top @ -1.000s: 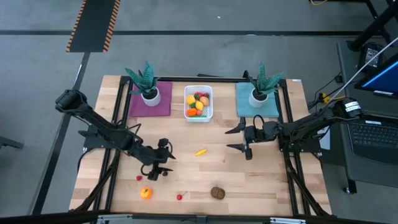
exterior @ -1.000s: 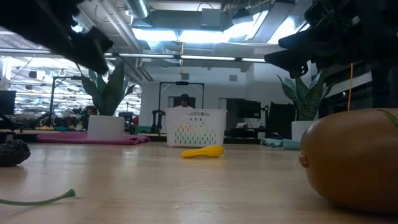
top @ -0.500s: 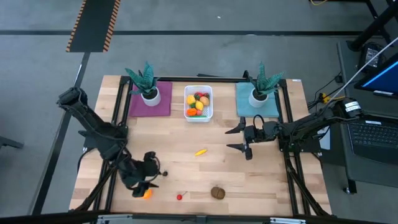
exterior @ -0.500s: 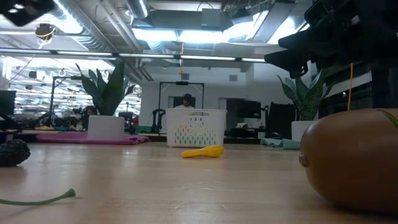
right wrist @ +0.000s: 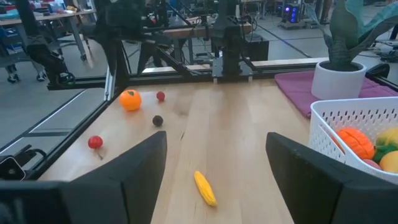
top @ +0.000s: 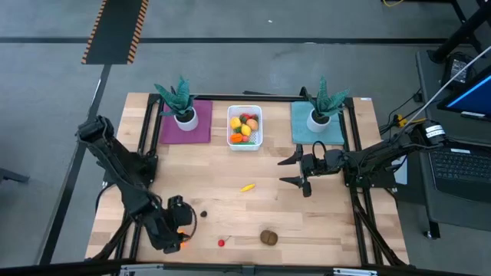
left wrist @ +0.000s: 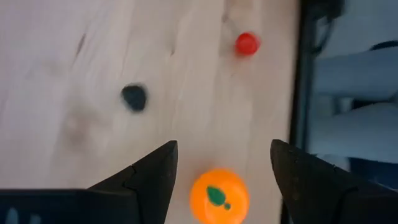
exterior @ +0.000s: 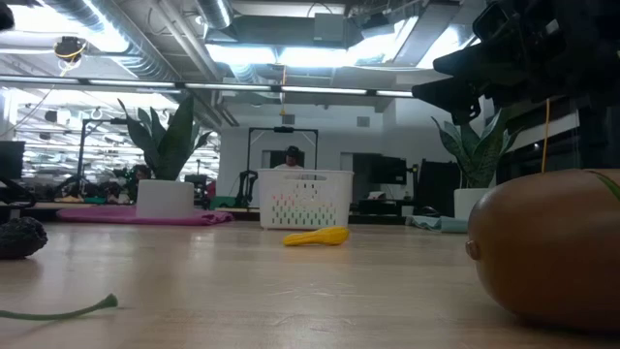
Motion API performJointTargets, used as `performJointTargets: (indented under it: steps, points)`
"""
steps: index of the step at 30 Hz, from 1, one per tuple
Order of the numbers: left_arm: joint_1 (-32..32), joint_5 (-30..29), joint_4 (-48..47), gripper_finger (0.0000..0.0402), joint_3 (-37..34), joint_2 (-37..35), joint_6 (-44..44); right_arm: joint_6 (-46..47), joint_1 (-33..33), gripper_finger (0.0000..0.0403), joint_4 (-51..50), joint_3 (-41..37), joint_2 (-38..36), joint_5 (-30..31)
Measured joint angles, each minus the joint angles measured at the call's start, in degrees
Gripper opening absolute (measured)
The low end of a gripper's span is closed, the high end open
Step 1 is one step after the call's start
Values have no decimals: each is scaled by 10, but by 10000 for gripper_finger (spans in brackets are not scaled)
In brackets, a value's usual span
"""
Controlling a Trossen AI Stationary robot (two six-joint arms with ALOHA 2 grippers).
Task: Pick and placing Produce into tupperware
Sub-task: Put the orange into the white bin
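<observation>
Small white rectangular plastic tupperware tub point(top: 245, 127), perforated walls, at the far middle of the pale wooden table point(top: 322, 222), between one purple mat point(top: 186, 127) and one teal mat point(top: 316, 126); holds several toy pieces in orange, yellow and red. Loose on open table: one yellow banana point(top: 247, 187), one brown kiwi point(top: 268, 238), one red cherry point(top: 222, 243), one small dark item point(top: 204, 215), one orange point(left wrist: 219, 196) close to the near-left edge. Left hand point(left wrist: 219, 169) over the orange, jaws wide, empty. Right hand point(top: 294, 170) mid-right, wide, empty
</observation>
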Motion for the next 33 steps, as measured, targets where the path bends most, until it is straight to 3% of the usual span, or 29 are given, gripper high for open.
performJointTargets:
  steps: [4,11,21,33]
  points:
    - [-8,24,-104,247,94,69,-45,0,0,275,0,0,0,0]
    - [-13,83,-182,247,196,163,-104,0,0,275,0,0,0,0]
    - [-14,104,-205,247,202,192,-165,2,0,275,0,0,0,0]
    - [-50,90,-174,247,202,192,-154,2,0,275,0,0,0,0]
